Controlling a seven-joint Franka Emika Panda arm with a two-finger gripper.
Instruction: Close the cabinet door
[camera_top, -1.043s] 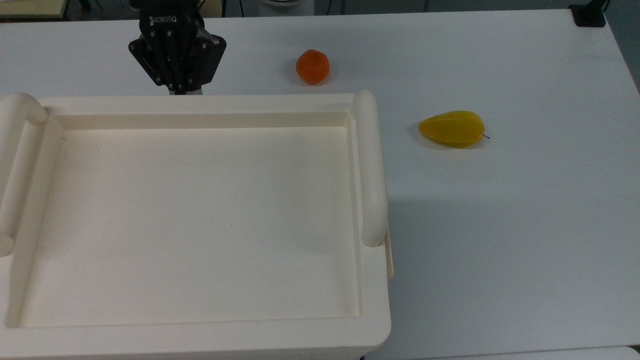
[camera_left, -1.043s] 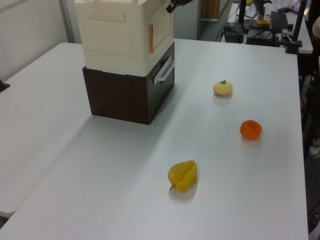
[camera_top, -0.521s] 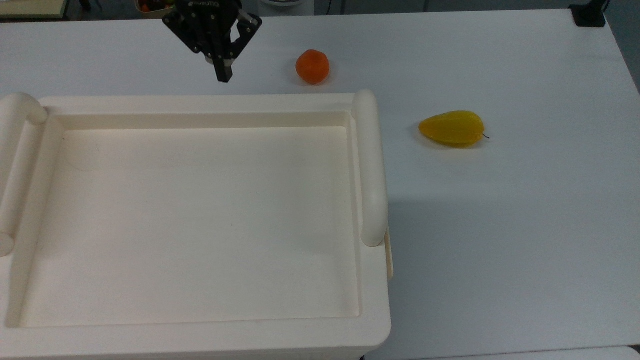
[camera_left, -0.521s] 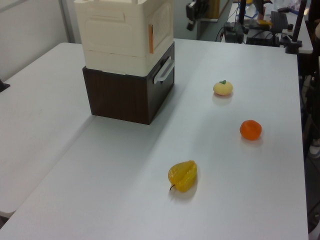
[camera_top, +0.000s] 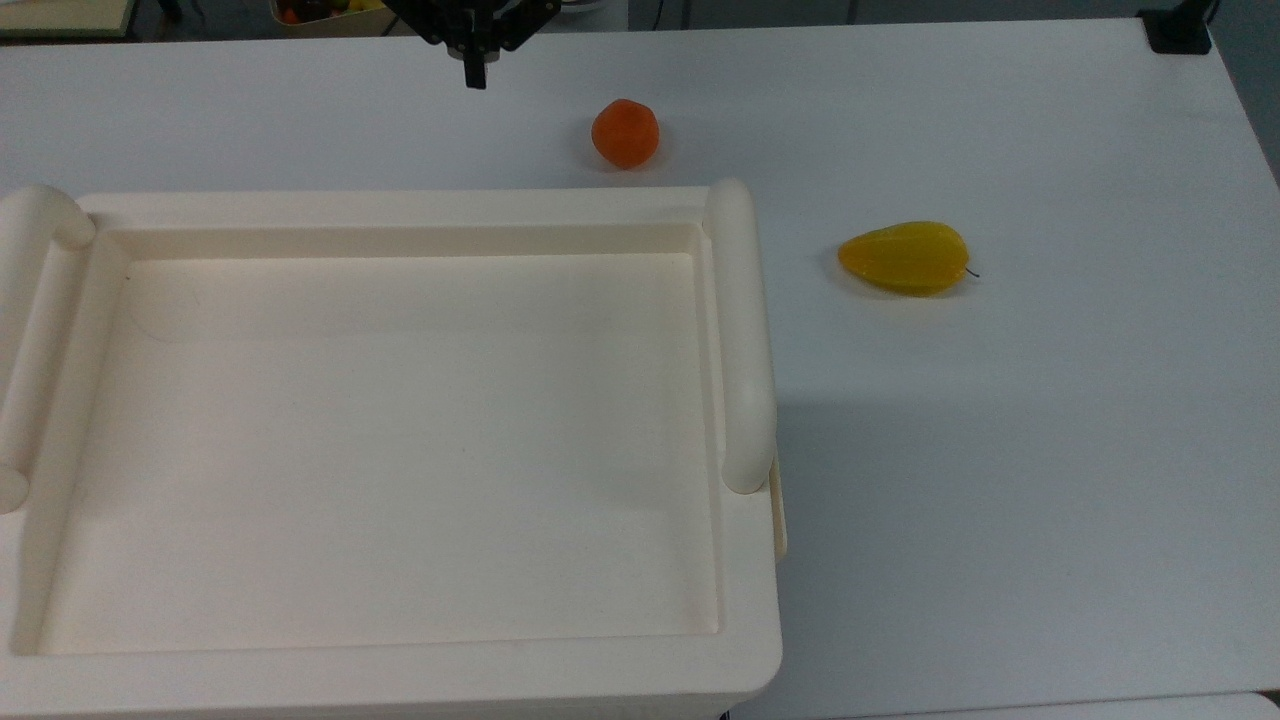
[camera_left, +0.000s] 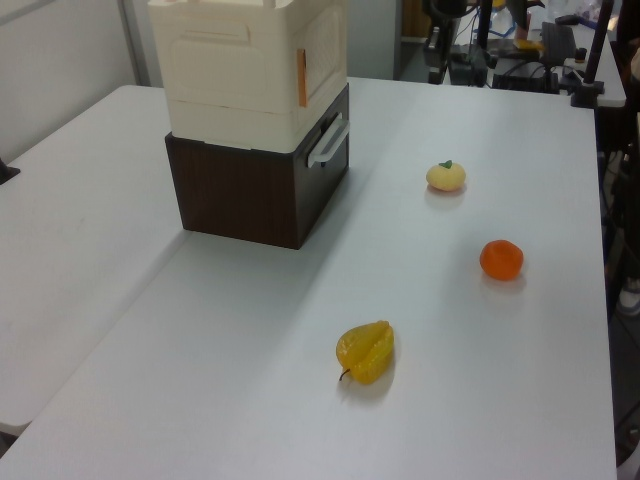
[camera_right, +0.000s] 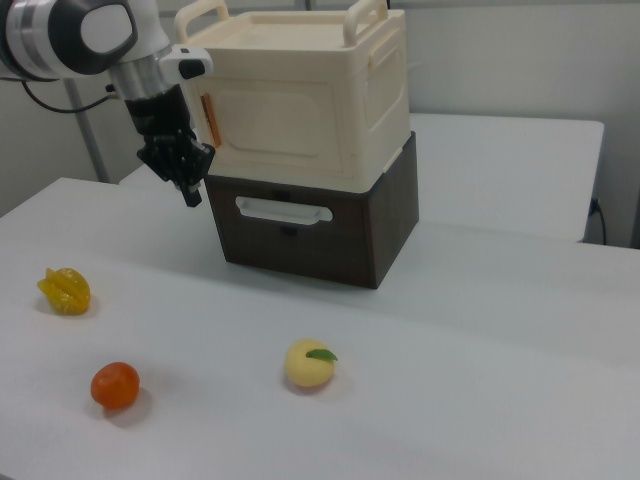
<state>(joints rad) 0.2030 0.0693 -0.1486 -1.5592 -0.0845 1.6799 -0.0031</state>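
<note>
The gripper (camera_right: 192, 190), fingers together and empty, has retreated from the cabinet (camera_right: 300, 100) toward 12 o'clock in the top view. The cabinet door (camera_right: 282, 122) lies flush, apparently closed. White table (camera_top: 1000, 450) carries orange fruit (camera_top: 625, 133) and yellow fruit (camera_top: 905, 258); equipment clutters the background.

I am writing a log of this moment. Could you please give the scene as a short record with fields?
cabinet: cream box on a dark brown base
cabinet door: flush with the front, looks closed
gripper: shut, in the air, beside the cabinet at the right view's left, touching nothing
fruits on table: yellow starfruit, orange, pale yellow fruit with leaf
table: white
</note>
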